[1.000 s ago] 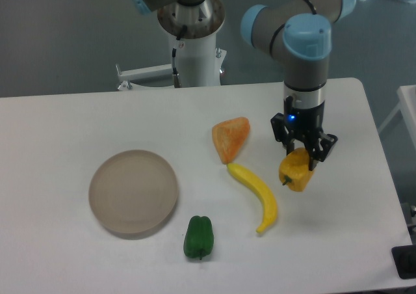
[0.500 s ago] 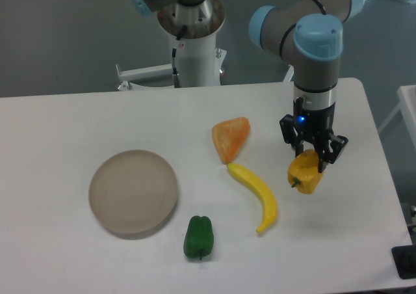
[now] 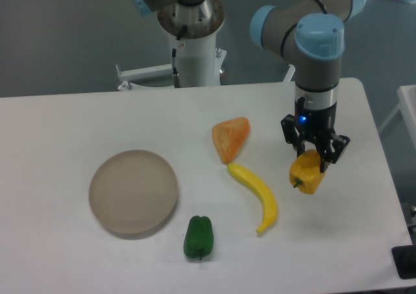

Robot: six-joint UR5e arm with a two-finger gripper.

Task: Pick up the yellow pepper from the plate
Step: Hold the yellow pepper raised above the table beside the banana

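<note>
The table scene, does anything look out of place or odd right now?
Nothing is spilled or damaged. The one thing off the table is the yellow pepper, held tilted in the gripper far right of the empty plate. The banana, green pepper and orange wedge lie loose on the table.

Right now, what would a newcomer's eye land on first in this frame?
Likely the gripper at the right, shut on the yellow pepper and holding it above the table. Next, the bare plate at the left, with a banana, an orange wedge and a green pepper between.
</note>
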